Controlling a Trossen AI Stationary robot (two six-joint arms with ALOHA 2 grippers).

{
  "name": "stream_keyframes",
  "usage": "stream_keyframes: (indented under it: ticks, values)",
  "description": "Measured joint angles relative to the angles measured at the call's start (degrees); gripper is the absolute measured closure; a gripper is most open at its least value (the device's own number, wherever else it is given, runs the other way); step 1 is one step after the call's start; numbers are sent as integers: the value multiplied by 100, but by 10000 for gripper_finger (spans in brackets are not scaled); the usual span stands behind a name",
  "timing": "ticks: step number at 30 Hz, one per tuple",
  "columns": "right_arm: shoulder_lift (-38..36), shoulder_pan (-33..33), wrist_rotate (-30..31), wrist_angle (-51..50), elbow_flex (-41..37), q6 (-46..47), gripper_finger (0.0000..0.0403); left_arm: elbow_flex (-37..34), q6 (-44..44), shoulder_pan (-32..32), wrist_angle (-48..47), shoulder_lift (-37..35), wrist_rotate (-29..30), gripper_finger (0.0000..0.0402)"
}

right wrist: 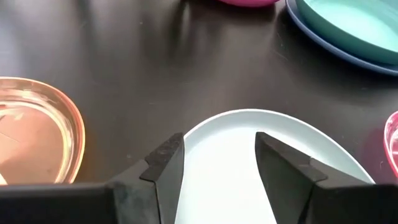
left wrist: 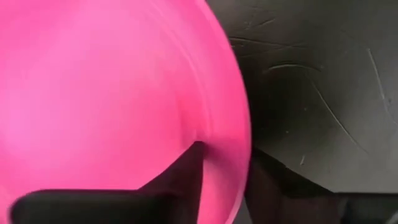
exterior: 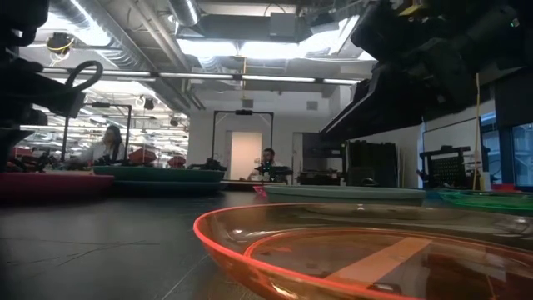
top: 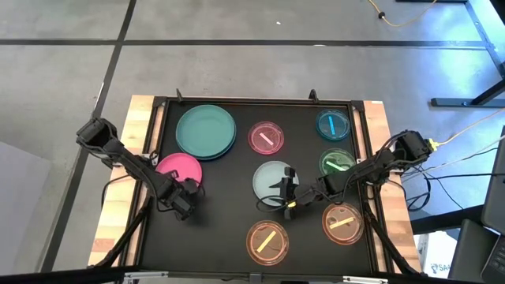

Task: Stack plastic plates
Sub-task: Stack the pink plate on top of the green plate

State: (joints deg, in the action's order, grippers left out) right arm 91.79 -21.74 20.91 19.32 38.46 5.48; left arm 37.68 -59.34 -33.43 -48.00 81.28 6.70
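The magenta plate (top: 178,167) lies flat on the black mat, left of centre; it fills the left wrist view (left wrist: 106,93). My left gripper (top: 188,194) is low at its near-right rim, shut on it. The pale mint plate (top: 270,180) (right wrist: 261,155) lies flat in the middle. My right gripper (top: 286,192) (right wrist: 219,155) hovers open over its right part and touches nothing. The teal plate (top: 205,130) rests on the blue plate (right wrist: 323,37) at the far left. Small translucent dishes sit around them: pink (top: 267,137), cyan (top: 334,125), green (top: 337,164), two orange (top: 267,241) (top: 343,223). My left gripper has the magenta plate's near-right rim (left wrist: 239,155) between its two fingers. One finger (left wrist: 186,171) lies inside on the plate's face, the other (left wrist: 273,186) outside over the mat. The fingers slant down from the near side. The plate still lies flat on the mat (exterior: 46,183).
A raised black frame edges the mat (top: 237,101), with wooden table borders (top: 118,197) at both sides. Bare mat lies between the magenta and mint plates (top: 225,197). An orange dish (exterior: 375,250) stands close in front of the low camera. People are in the room behind.
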Motion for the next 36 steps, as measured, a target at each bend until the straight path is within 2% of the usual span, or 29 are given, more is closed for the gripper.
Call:
stream_keyframes:
  ticks: [6,11,14,17,21,24,29,36]
  values:
    - [0,0,-2,56,0,-1,214,78,14,-41,-40,-10,-183,375]
    - [1,0,-4,56,0,-2,214,695,30,-158,-407,-31,-500,386]
    - [1,-2,-7,24,0,-3,214,1258,99,-220,-771,-106,-377,389]
    - [0,-4,-19,16,0,-1,214,1816,226,-232,-1244,-211,134,391]
    - [0,-4,-56,0,0,-3,214,2458,637,-198,-1737,-223,1172,391]
    - [2,-4,-57,-29,0,-3,214,2664,1143,-75,-1756,-229,1987,391]
    - [1,-4,-58,-38,0,-3,214,2446,1970,465,-1626,-225,3231,391]
    - [2,-4,-57,-102,0,-2,214,1374,3396,1585,-297,-214,3280,390]
